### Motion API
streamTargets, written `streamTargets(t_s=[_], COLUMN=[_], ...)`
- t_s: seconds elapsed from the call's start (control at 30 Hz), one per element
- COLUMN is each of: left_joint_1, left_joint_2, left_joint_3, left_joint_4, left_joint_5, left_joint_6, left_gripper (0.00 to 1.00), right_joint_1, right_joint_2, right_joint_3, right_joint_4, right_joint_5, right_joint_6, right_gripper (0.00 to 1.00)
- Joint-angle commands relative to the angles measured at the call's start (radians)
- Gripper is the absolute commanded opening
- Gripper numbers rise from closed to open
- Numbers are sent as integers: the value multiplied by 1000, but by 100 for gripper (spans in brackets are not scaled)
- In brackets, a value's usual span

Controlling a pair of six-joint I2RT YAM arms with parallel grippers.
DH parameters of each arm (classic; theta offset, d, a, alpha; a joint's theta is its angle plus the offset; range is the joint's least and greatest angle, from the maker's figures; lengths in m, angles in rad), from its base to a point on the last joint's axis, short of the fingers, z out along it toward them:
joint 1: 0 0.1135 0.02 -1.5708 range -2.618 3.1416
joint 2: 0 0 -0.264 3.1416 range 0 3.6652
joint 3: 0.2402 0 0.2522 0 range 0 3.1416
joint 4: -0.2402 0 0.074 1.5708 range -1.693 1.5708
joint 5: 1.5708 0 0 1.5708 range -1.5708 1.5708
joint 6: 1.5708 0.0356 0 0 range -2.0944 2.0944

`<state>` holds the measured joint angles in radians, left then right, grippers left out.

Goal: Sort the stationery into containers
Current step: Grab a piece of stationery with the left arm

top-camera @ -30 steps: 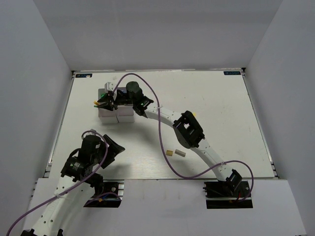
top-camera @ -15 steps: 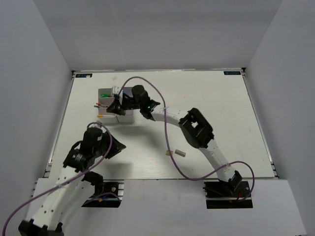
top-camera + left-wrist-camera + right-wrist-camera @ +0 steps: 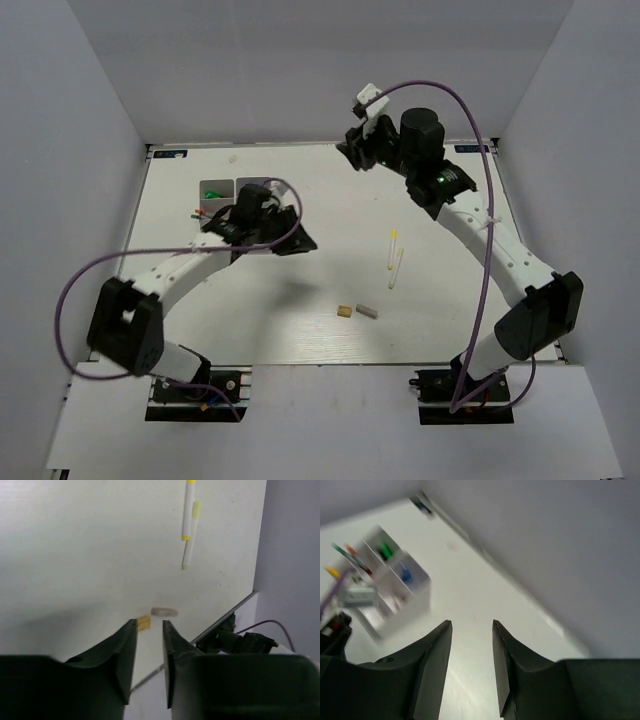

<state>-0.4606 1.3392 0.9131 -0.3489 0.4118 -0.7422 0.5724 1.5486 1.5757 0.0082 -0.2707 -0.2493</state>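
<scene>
The white divided tray [image 3: 236, 183] stands at the back left, with a green highlighter [image 3: 211, 193] in one compartment. My left gripper [image 3: 300, 243] hovers just right of the tray, its jaws a narrow gap apart with nothing between them [image 3: 149, 622]. My right gripper [image 3: 350, 155] is raised high near the back wall, open and empty [image 3: 472, 622]. It looks down on the tray [image 3: 405, 600], the highlighter [image 3: 384, 550] and a blue bottle [image 3: 405, 572]. Two yellow-tipped sticks [image 3: 393, 250] [image 3: 189, 510] lie right of centre. A tan eraser [image 3: 344, 311] [image 3: 143, 623] and a grey eraser [image 3: 367, 311] [image 3: 164, 612] lie near the front edge.
Grey walls close in the table on three sides. My left arm's link and purple cable [image 3: 150, 262] stretch across the front left. The right arm [image 3: 500, 250] arcs over the right side of the table.
My left arm has swung from the front left up beside the tray, its jaws narrowing. My right arm has lifted away from the tray to the back, its jaws widening, uncovering the two sticks.
</scene>
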Motion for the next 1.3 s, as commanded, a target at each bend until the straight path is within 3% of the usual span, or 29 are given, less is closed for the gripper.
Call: streamTargets(t_s=[0.0,0.13,0.27,0.3,0.33,0.43,0.63,0.97,1.27], left_joint_1=[-101,-210,-283,-308,-320,-361,-408,-435,-435], left_joint_2=[170,377,543,576,607,733,931,1051,1094], left_joint_3=[163,404,581,658,700,867,1153,1271,1282], left_joint_4=[84,-31,-119,-136,-156,-238,-424,-383,-331], left_joint_5=[52,-46,-171,-189,-211,-287,-473,-499,-478], left_joint_6=[56,79,79,79,79,79,89,78,69], left_gripper=[42,66,72,72,72,70,56,56,56], right_joint_1=[-127,-314,-442,-460,-509,-560,-647,-686,-710], right_joint_2=[5,-50,-133,-149,-183,-215,-263,-341,-392], right_joint_3=[-75,-166,-322,-336,-364,-417,-490,-603,-681], right_joint_4=[-396,-543,-602,-609,-620,-651,-660,-640,-619], right_joint_5=[227,229,180,174,172,153,70,-9,-79], right_joint_6=[11,33,85,93,117,133,148,156,170], right_gripper=[44,39,17,5,0,0,0,3,5])
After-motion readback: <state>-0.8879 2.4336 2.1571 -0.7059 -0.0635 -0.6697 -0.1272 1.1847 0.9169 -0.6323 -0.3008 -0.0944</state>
